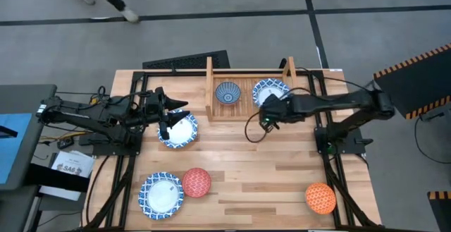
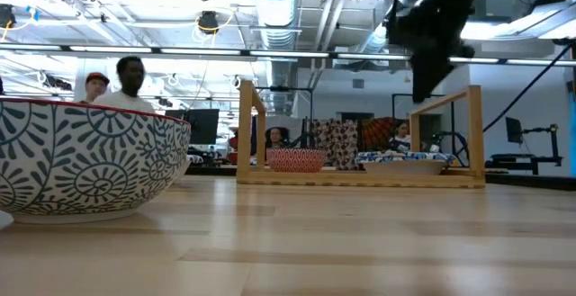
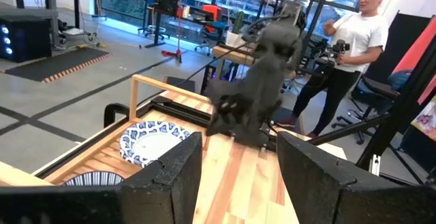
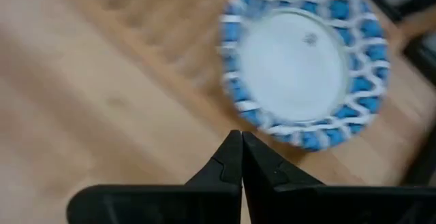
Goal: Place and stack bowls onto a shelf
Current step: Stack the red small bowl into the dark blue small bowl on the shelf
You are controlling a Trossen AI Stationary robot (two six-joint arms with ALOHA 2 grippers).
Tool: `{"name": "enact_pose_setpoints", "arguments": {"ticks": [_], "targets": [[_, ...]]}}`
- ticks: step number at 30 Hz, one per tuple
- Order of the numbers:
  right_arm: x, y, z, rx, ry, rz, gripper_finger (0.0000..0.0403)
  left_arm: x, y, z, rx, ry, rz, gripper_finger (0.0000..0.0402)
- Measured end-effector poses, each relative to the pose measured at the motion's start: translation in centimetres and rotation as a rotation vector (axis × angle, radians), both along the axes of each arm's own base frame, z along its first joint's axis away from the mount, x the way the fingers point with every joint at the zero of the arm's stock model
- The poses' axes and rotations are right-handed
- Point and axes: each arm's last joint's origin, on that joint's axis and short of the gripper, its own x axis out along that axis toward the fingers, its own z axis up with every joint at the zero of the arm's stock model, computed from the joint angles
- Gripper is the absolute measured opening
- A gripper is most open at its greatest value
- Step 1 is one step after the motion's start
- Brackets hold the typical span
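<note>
While the right gripper (image 1: pixel 266 121) hangs just in front of the light wooden slatted shelf (image 1: pixel 211 84) with its two dark fingers (image 4: pixel 231 157) pressed together and holding nothing, a wide white bowl with a blue patterned rim (image 1: pixel 270 91) sits in the shelf's right part, and a small blue bowl with a radiating pattern (image 1: pixel 227 93) sits to its left, in the shelf's left part. In the right wrist view the same white bowl (image 4: pixel 304 69) lies just beyond the closed fingertips, apart from them. The left gripper (image 1: pixel 163 124) is over the left half of the pale wooden table (image 1: pixel 268 168), above the back left edge of a second white bowl with a blue rim (image 1: pixel 180 130); its fingers (image 3: pixel 170 176) stand apart in the left wrist view, with nothing between them. Toward the table's front left, a third blue-rimmed white bowl (image 1: pixel 161 194) rests touching or just beside a round red bowl (image 1: pixel 196 182), and an orange bowl (image 1: pixel 320 197) sits alone at the front right. Across the low view, people (image 2: pixel 117 82) show in the room behind the table.
</note>
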Motion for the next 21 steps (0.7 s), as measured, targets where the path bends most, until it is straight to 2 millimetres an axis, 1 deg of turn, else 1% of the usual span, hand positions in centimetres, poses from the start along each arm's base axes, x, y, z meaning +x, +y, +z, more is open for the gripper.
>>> {"name": "enact_pose_setpoints", "arguments": {"ticks": [5, 8, 11, 15, 21], "targets": [[-1.3, 3.9, 2.5, 0.052, -0.221, 0.23, 0.0024, 0.0, 0.0, 0.0, 0.001, 0.005, -0.004, 0.0174], [-2.2, 6.2, 3.1, 0.08, -0.398, 0.333, 0.0025, 0.0, 0.0, 0.0, 0.002, 0.005, -0.005, 0.0174], [-2.9, 8.1, 3.2, 0.12, -0.599, 0.396, 0.0025, 0.0, 0.0, 0.0, 0.019, 0.01, -0.004, 0.0174], [-3.6, 9.3, 3.8, 0.127, -0.817, 0.425, 0.0025, 0.0, 0.0, 0.0, 0.041, 0.016, -0.003, 0.0174], [-3.4, 9.2, 5.0, 0.076, -0.92, 0.434, 0.0026, 0.0, 0.0, -0.1, 0.044, 0.021, -0.003, 0.0174]]}}
